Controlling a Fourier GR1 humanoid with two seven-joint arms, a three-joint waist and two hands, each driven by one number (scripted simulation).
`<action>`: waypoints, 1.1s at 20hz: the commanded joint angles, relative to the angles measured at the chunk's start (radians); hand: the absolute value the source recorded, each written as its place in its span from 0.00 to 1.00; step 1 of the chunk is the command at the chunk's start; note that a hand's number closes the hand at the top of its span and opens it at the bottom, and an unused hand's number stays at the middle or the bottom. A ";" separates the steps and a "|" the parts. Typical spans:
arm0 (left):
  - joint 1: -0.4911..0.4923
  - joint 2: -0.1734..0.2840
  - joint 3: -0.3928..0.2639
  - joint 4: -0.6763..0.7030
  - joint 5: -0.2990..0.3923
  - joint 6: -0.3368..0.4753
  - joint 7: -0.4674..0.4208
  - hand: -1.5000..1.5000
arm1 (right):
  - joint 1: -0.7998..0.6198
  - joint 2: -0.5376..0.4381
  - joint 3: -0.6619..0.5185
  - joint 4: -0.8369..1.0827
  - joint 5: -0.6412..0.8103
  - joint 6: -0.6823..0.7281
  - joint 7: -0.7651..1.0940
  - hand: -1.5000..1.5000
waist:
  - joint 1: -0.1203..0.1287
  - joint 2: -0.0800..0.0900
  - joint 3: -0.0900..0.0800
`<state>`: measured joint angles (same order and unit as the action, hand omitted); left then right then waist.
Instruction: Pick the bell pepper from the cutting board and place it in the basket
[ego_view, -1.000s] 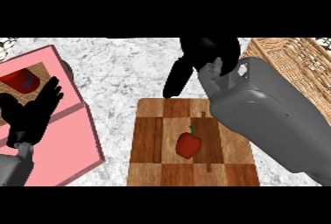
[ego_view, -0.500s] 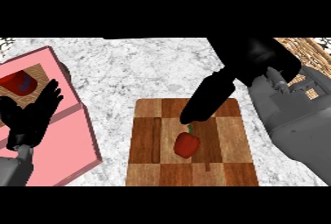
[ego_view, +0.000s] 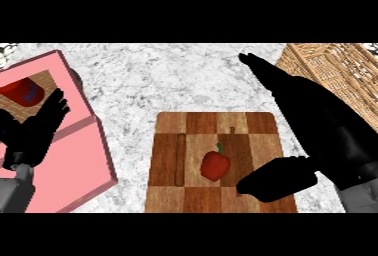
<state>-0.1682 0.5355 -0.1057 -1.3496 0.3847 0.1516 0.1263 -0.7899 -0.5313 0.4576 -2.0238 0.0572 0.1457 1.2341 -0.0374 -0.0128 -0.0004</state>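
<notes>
The bell pepper (ego_view: 215, 165) lies on its side near the middle of the cutting board (ego_view: 171, 150), stem pointing toward the top of the frame, untouched by either hand. That places it in the lower centre of the frame, with bare wood on every side, so it looks open to a grasp from above.

The right hand (ego_view: 325, 125) fills the right side of the frame, fingers straight and stretched toward the upper centre, thumb (ego_view: 277, 178) spread out low beside the pepper's right edge. Fingers and thumb stand wide apart, holding nothing; this reads as a hand opened in readiness to close around the pepper, though it is not yet over it.

The basket (ego_view: 336, 62) sits in the upper right corner, just behind that hand, so the carry should be short.

The left hand (ego_view: 29, 132) rests open at the left edge, fingers up, over a pink tray (ego_view: 77, 150) on the marbled desk (ego_view: 162, 75). A red object (ego_view: 22, 91) lies in the tray's upper left.
</notes>
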 joint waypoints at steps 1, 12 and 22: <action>-0.023 0.007 0.022 0.015 0.002 -0.019 0.003 0.50 | 0.133 -0.003 0.057 -0.128 0.111 -0.061 0.185 0.00 | 0.009 0.005 0.000; -0.038 -0.074 -0.004 0.010 -0.060 0.000 0.006 0.50 | 0.355 0.218 0.133 0.050 0.501 -0.236 -0.126 0.00 | 0.036 0.013 0.000; -0.002 -0.069 0.046 -0.037 -0.104 -0.036 0.043 0.50 | 0.460 0.322 0.120 0.302 0.554 -0.178 -0.276 0.00 | 0.041 0.013 0.001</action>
<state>-0.1959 0.4630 -0.0815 -1.3742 0.2994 0.1331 0.1694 -0.3598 -0.2345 0.5978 -1.7925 0.6099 -0.0543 1.0005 0.0021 0.0000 0.0001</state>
